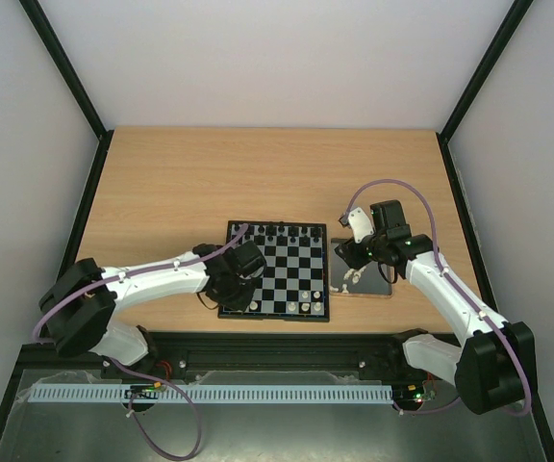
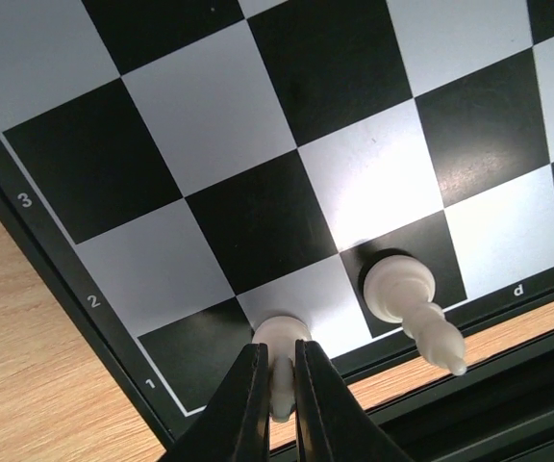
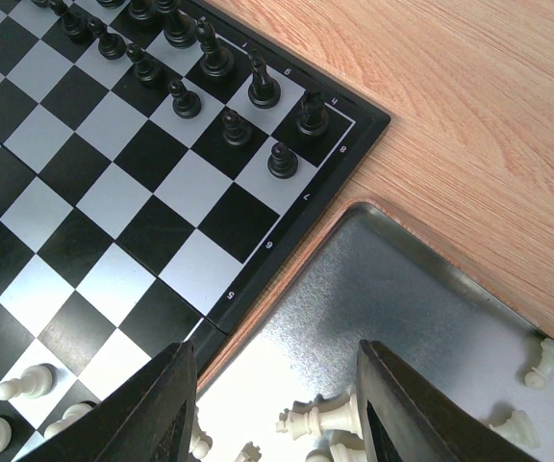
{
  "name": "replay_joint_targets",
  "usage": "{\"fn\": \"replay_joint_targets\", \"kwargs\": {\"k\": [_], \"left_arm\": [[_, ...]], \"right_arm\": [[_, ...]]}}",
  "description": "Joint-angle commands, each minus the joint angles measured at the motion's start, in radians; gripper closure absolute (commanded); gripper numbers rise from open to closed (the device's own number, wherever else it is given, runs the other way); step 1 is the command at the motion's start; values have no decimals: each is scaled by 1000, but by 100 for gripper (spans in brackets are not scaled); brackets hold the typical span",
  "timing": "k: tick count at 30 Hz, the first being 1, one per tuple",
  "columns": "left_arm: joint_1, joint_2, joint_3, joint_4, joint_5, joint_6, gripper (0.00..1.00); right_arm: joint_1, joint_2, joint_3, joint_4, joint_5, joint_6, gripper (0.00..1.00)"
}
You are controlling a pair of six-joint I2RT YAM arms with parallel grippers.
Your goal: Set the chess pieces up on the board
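Wooden desk (image 1: pixel 210 183): chess set, partly laid out

Item: white piece (image 2: pixel 282 335), standing on a pale square in row 1 of the board (image 2: pixel 210 115), with the left jaws clamped on its top. Second white piece (image 2: pixel 407 294) upright on the black square just beside it. Black pieces (image 3: pixel 263 91) lined along the board's far rows. Metal tray (image 3: pixel 402 308) just beside the board's right edge, holding loose white pieces (image 3: pixel 327 417), some toppled. Right jaws apart, hovering over the tray.

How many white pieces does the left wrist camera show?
2. One white piece, held in the left pincer, sits at the edge-row light square; the second white piece stands on the black square beside it. More may lie outside this frame.
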State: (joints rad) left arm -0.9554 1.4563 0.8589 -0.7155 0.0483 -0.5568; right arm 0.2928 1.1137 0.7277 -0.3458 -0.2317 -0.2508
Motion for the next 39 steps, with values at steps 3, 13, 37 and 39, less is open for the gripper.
{"fn": "replay_joint_targets", "kwargs": {"k": [3, 13, 37, 39], "left_arm": [[-17, 26, 23, 11, 14, 5, 97], [-35, 40, 32, 1, 6, -1, 91], [87, -77, 285, 136, -368, 399, 29], [112, -116, 213, 238, -364, 430, 28]], "right_arm": [[-4, 14, -11, -27, -14, -13, 54], [-4, 10, -11, -29, -15, -13, 54], [-4, 99, 64, -275, 179, -121, 61], [-4, 127, 45, -285, 190, -131, 63]]}}
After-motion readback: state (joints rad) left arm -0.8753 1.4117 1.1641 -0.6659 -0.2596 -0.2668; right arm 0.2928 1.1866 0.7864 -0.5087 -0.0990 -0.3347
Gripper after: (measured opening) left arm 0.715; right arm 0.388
